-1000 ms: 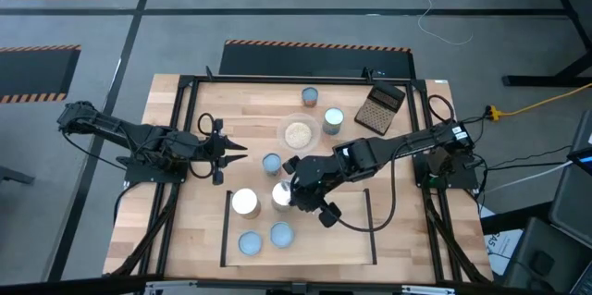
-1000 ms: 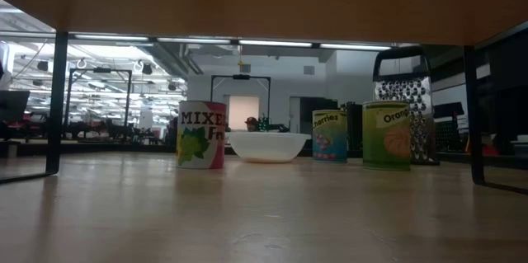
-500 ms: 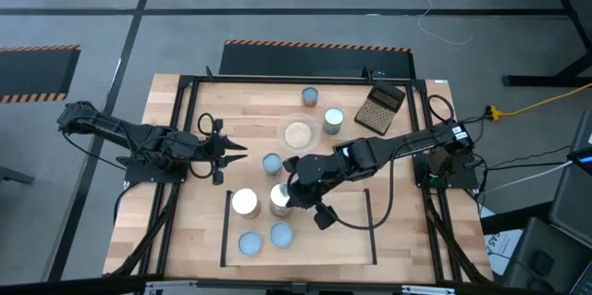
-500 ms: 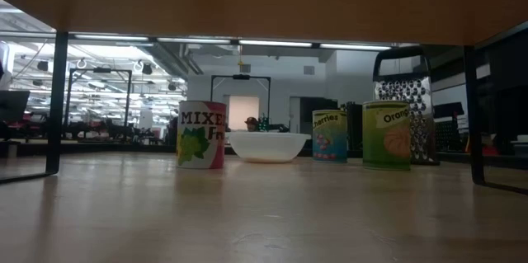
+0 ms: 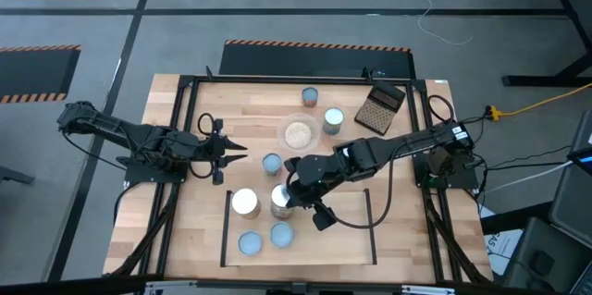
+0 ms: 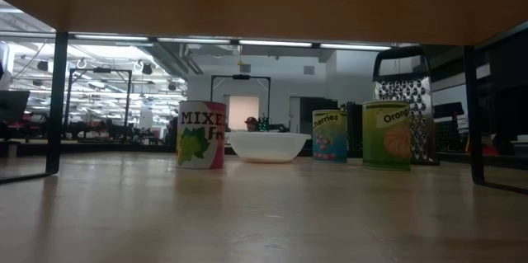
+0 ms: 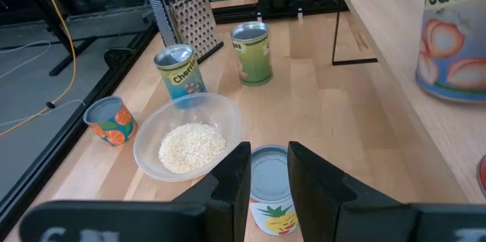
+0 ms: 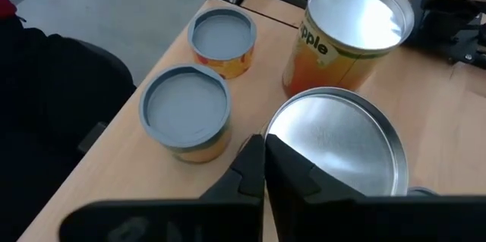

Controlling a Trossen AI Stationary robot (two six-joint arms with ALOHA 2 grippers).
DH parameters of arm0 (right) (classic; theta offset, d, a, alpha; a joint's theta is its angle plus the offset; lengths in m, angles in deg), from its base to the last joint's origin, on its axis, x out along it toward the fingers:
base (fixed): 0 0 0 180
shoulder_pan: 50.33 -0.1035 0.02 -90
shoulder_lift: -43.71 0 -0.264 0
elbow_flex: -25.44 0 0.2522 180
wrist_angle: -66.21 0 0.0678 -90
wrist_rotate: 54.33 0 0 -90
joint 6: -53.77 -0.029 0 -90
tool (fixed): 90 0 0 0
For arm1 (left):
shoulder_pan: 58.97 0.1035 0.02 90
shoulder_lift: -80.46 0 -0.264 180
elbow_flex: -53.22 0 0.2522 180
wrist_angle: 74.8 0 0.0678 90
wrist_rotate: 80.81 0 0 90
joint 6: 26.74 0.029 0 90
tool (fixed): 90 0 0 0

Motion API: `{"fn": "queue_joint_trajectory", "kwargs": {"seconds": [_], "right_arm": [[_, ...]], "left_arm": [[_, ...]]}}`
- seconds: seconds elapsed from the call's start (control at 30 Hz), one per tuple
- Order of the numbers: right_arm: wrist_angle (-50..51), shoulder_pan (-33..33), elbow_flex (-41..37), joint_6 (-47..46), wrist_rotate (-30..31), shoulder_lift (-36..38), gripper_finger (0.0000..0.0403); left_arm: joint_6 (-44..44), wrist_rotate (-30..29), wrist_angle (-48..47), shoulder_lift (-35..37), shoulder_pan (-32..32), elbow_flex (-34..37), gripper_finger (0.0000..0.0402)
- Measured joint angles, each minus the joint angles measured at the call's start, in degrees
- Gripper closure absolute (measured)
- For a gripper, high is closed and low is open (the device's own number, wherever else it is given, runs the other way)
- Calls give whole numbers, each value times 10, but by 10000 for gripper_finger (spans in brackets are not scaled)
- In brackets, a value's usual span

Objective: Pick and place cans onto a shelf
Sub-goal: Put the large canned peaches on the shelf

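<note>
**Fourth can down, four to go**

Little changed in the last second: only a slight shift of the right gripper (image 8: 263,147), pinched shut on nothing, just beside the silvery can (image 5: 280,200). Likely means this can is set down and released.

On the shelf (image 5: 342,235), four cans: nearest, two blue-topped (image 5: 250,242) (image 5: 281,234); behind them, the silvery one and a white-topped one (image 5: 244,202).

Beyond the shelf, four cans waiting on the table: pineapple can (image 7: 269,196), cherries can (image 7: 180,69), green can (image 7: 252,52), small orange can (image 7: 110,119). One bowl (image 7: 187,136) and one grater (image 7: 182,3) among them.

Parked at the table's left, the left gripper (image 5: 240,151), slightly open, empty.
</note>
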Motion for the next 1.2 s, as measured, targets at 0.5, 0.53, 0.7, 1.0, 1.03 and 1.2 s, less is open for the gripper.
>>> {"fn": "queue_joint_trajectory", "kwargs": {"seconds": [0.5,0.53,0.7,1.0,1.03,1.2], "right_arm": [[-23,0,-20,2,0,0,392],[-23,0,-20,2,0,0,392],[-23,0,-20,2,0,0,392],[-25,0,-20,2,0,0,388],[-25,0,-20,2,0,0,388],[-26,0,-20,2,0,0,388]], "left_arm": [[0,0,0,0,0,0,320],[0,0,0,0,0,0,320],[0,0,0,0,0,0,320],[0,0,0,0,0,0,320],[0,0,0,0,0,0,320],[0,0,0,0,0,0,320]]}}
